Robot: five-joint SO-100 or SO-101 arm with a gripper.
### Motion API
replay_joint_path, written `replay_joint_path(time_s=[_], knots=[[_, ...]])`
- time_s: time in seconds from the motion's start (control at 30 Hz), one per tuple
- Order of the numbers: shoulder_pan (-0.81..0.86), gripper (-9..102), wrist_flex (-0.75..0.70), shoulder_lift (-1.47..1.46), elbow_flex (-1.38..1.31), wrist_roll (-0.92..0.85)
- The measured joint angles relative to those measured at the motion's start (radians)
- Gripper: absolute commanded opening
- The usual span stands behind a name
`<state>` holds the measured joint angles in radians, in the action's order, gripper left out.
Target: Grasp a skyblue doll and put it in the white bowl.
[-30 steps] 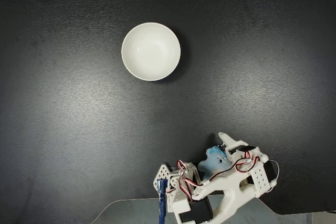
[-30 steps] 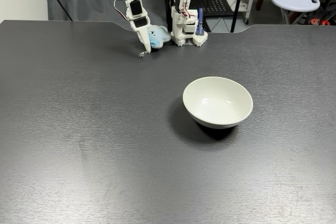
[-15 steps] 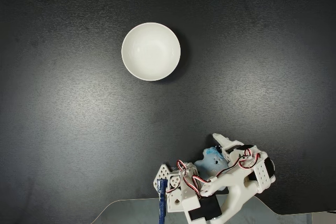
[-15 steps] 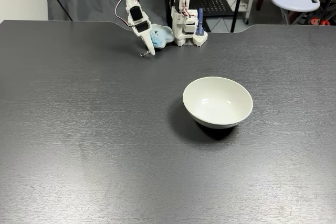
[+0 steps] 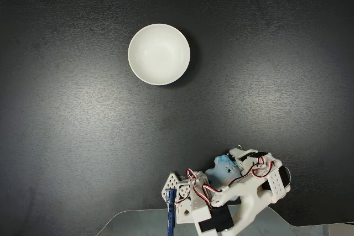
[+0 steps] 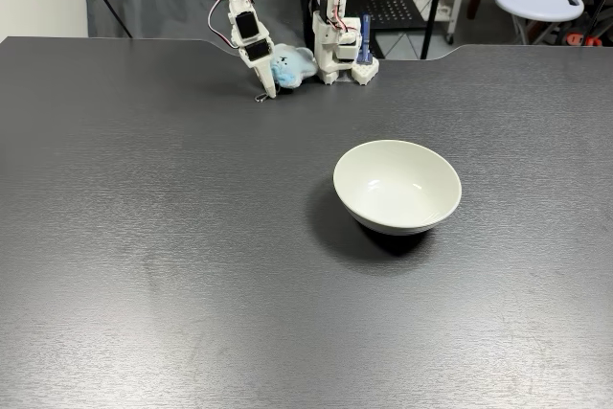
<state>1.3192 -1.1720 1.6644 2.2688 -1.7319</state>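
Fixed views: tool (image 6: 269, 81) closing on skyblue doll (image 6: 289, 67) at top centre, beside arm base; white bowl (image 6: 397, 186) well apart, awaiting drop.

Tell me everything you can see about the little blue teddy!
The skyblue doll is a small, fluffy, light-blue plush toy. It sits on the dark table close to the arm's white base, far from the white bowl. The gripper is right against it, with one white finger covering part of it, but its face and shape can be made out. A small metal clasp lies beside it.
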Motion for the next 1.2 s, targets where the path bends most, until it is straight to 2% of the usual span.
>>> replay_joint_path(time_s=[0.37, 0.67, 0.87, 1.1, 1.2], knots=[[0.0, -1, 0.009, -0.015, -0.026, 0.009], [0.0, -1, 0.14, -0.051, -0.314, 0.035], [0.0, -1, 0.236, -0.057, -0.449, 0.216], [0.0, -1, 0.232, 0.005, -0.589, 0.535], [0.0, -1, 0.166, 0.092, -0.603, 0.629]])
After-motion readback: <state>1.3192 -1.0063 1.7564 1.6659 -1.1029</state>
